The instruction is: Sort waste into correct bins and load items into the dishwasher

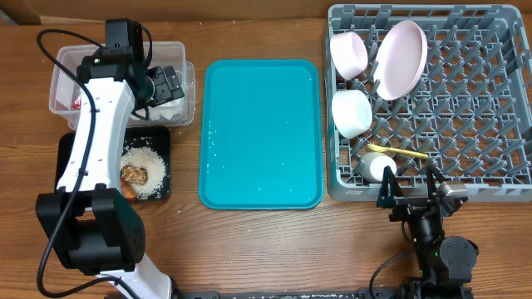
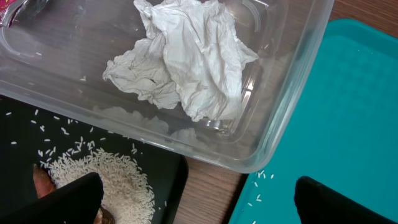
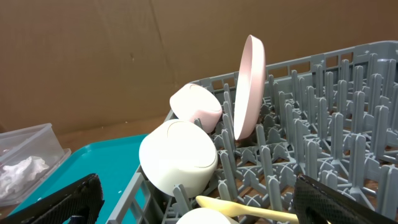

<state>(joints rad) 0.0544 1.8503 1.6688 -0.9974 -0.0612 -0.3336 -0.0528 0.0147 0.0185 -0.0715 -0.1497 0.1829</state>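
My left gripper (image 1: pixel 166 83) hangs open and empty over the right end of the clear tub (image 1: pixel 62 71). The tub holds the crumpled white napkin (image 2: pixel 186 62) and the red wrapper (image 1: pixel 76 104). The black tray (image 1: pixel 160 137) holds rice (image 1: pixel 151 170), a brown lump (image 1: pixel 133 174) and an orange stick (image 1: pixel 129 189). The grey rack (image 1: pixel 482 124) holds the pink plate (image 1: pixel 401 58), two white bowls (image 1: pixel 349 51) (image 1: pixel 352 112), the cup (image 1: pixel 376 169) and the yellow spoon (image 1: pixel 399 150). My right gripper (image 1: pixel 411 199) is open and empty at the rack's front edge.
The large teal tray (image 1: pixel 260 133) lies between the bins and the rack, with a few rice grains near its left edge (image 2: pixel 264 177). Bare wooden table runs along the front. A cardboard wall stands behind the rack (image 3: pixel 93 56).
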